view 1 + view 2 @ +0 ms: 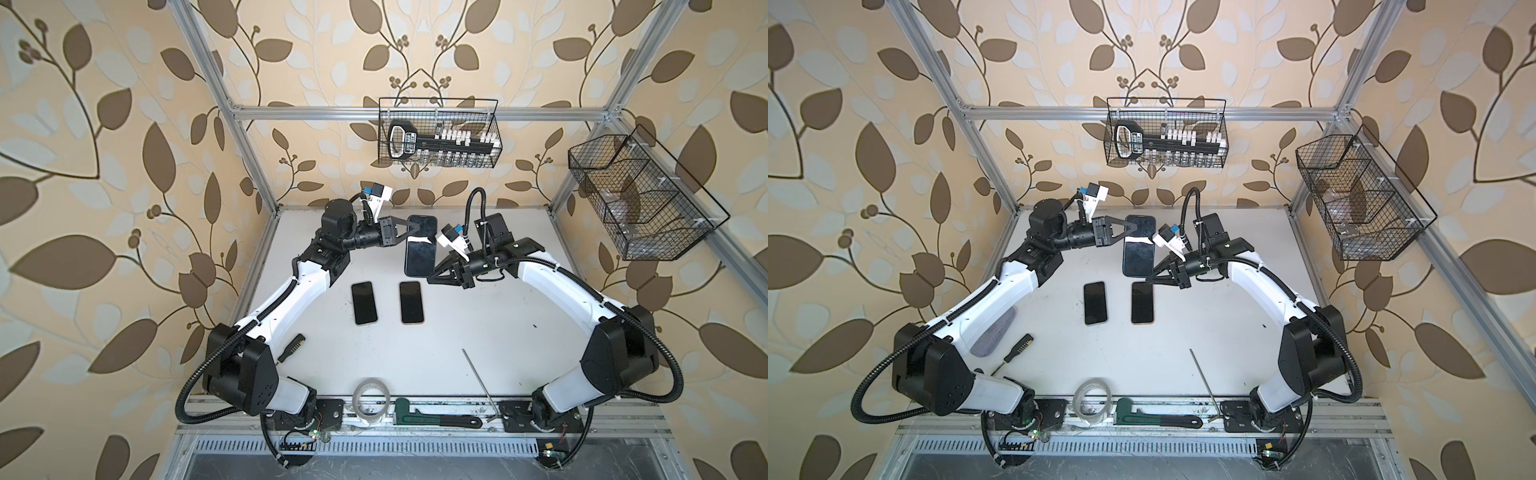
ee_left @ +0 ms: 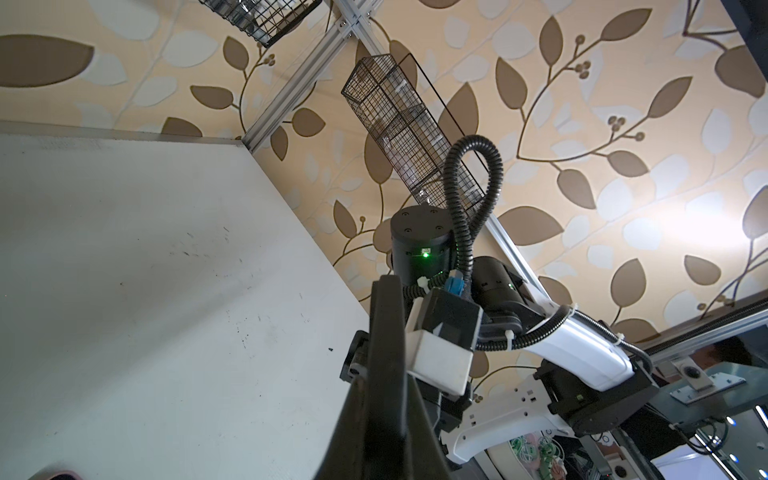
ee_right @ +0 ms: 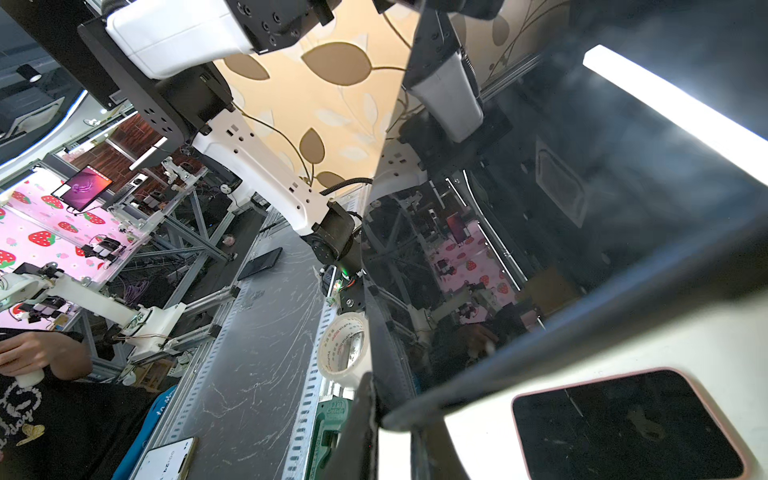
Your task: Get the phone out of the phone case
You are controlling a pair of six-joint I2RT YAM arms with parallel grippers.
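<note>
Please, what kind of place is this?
Probably a robotics lab work cell: two robot arms bolted to a white table, an aluminium frame with wallpapered panels, and more rigs beyond.

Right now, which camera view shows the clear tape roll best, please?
Both top views: the tape roll shows whole and unobstructed. The right wrist view shows it partly hidden; the left wrist view misses it.

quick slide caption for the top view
Left gripper and right gripper hold one phone between them above the table, two more phones lying flat nearby.
</note>
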